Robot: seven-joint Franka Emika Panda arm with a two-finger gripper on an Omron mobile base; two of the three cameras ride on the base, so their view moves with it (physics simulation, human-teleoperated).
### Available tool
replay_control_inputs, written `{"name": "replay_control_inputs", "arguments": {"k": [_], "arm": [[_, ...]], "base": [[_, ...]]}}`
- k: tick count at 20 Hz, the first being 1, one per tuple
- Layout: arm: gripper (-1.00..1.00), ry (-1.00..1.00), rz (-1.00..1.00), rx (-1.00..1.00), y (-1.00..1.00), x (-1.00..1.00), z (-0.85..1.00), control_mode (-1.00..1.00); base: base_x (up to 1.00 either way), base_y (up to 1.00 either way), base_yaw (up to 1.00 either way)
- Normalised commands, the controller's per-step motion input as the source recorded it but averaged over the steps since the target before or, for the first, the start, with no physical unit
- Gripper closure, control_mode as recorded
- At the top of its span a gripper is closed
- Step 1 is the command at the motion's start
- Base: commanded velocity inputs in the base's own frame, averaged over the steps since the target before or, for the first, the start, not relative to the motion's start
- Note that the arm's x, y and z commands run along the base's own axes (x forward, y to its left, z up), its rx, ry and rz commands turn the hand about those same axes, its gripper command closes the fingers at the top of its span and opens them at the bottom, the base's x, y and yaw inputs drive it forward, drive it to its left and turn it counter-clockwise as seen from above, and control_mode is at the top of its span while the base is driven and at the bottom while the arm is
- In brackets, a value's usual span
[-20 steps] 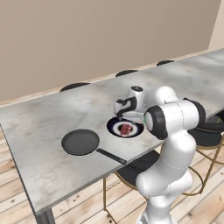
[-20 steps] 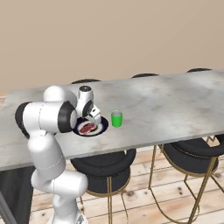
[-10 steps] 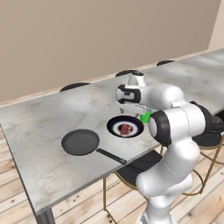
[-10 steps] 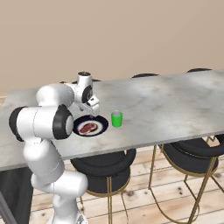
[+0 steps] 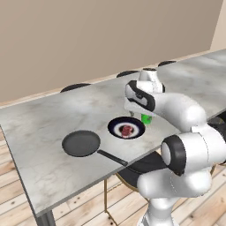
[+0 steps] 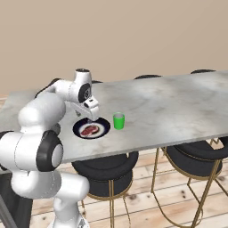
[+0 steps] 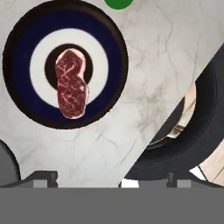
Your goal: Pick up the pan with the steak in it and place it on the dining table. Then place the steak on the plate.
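I am holding my gripper (image 6: 90, 116) above the plate (image 5: 115, 125) with its jaws spread wide and nothing between them, and the steak (image 7: 71, 84) is lying in the plate's white centre on the table (image 5: 44, 128). My left base view is showing the pan (image 5: 81, 143) sitting bare on the marble, left of the plate and well apart from it, its handle pointing toward the near edge. My right base view is showing the green cup (image 6: 118, 120) just beside the plate, and the hand view is catching a black stool (image 7: 201, 135) past the table's edge.
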Motion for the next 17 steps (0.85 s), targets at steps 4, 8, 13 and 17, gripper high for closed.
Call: {"name": "replay_control_inputs", "arguments": {"k": [4,8,13,17], "arm": [[-1.00,-0.16,0.04,0.02,-0.34,-1.00,0.00,-1.00],[-1.00,-0.25,0.05,0.04,-0.24,-0.94,0.00,-1.00],[-1.00,-0.25,0.05,0.01,-0.17,-0.95,-0.05,-1.00],[-1.00,-0.20,0.07,-0.05,-0.17,-0.96,-0.37,-1.00]], "base": [[0.00,0.00,0.00],[0.00,0.00,0.00],[0.00,0.00,0.00],[0.00,0.00,0.00]]}}
